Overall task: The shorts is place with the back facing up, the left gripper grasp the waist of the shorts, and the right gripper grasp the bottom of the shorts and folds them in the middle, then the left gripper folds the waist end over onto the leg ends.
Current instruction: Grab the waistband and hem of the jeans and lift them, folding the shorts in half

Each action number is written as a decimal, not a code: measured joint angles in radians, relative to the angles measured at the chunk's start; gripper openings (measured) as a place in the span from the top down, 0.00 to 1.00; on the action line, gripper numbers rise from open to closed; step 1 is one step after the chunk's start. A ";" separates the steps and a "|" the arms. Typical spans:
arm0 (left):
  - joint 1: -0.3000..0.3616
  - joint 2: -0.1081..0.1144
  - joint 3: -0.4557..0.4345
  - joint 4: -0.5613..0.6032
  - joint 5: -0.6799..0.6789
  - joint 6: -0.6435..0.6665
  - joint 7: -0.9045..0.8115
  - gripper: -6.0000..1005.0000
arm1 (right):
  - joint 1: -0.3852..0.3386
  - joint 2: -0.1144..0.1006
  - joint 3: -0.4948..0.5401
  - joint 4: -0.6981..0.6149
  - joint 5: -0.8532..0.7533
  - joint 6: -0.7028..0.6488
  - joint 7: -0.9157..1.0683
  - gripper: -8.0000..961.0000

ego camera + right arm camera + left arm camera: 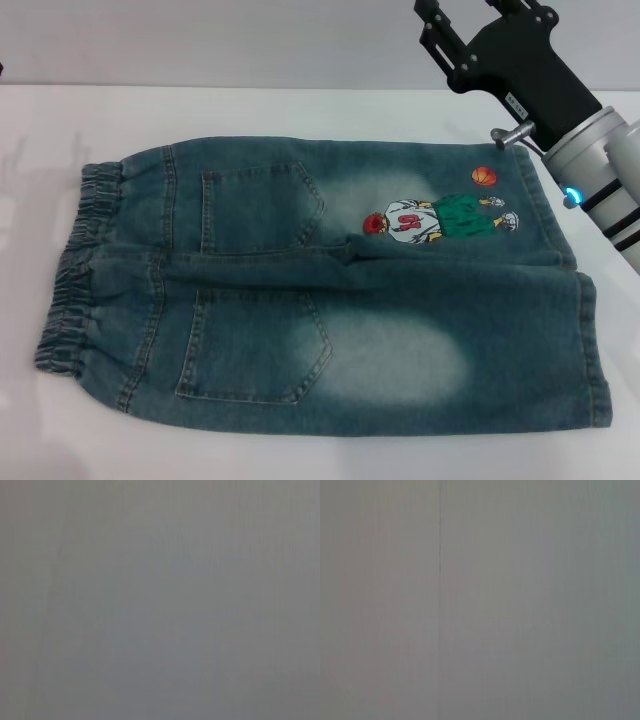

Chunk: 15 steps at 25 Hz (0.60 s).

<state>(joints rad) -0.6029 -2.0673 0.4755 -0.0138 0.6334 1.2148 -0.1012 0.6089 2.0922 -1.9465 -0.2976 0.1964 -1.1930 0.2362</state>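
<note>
A white table (300,100) carries the blue faded-wash denim shorts (330,300), spread flat with the two patch back pockets up. The ruffled elastic waist of the shorts (75,270) lies toward the robot's left; the bottom of the shorts (590,340), two wide stitched hems, lies toward its right. On the far leg sits a cartoon basketball-player print (440,220) with a small orange ball (484,176) just beside it.

The right gripper (455,20), a black angular claw with bolted plates on a silver-white banded arm, hangs above the table beyond the far hem, apart from the cloth and holding nothing. Its tips run off the top edge, so I cannot tell whether it is spread or closed. The left gripper is nowhere to be seen, and both wrist views show only blank grey.

The risk from here, as I judge it: the right claw could pinch only the top denim layer at the hem, or catch one leg alone, and the fold would come out skewed. With nothing pinning the waist, the whole garment could simply slide.
</note>
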 joint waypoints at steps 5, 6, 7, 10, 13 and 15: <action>0.000 0.000 0.000 0.000 0.000 0.001 0.000 0.23 | 0.000 0.000 0.000 -0.001 0.000 0.004 0.001 0.43; 0.000 0.000 0.000 0.000 0.000 0.002 0.000 0.23 | -0.001 0.000 0.000 -0.001 0.000 0.004 0.001 0.43; 0.000 0.000 0.000 0.000 0.000 0.002 0.000 0.23 | -0.001 0.000 0.000 -0.001 0.000 0.004 0.001 0.43; 0.000 0.000 0.002 0.000 0.004 0.003 0.000 0.23 | 0.000 0.000 0.001 -0.001 0.000 0.005 0.001 0.43; 0.000 0.000 0.002 0.000 0.004 0.004 0.001 0.23 | 0.002 -0.001 0.004 -0.001 0.000 0.006 0.001 0.43; 0.000 -0.001 0.000 0.000 0.002 0.005 0.002 0.23 | 0.003 -0.001 0.007 0.000 0.000 0.006 0.002 0.43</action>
<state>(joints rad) -0.6028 -2.0678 0.4755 -0.0138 0.6351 1.2199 -0.0994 0.6117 2.0912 -1.9393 -0.2979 0.1968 -1.1871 0.2378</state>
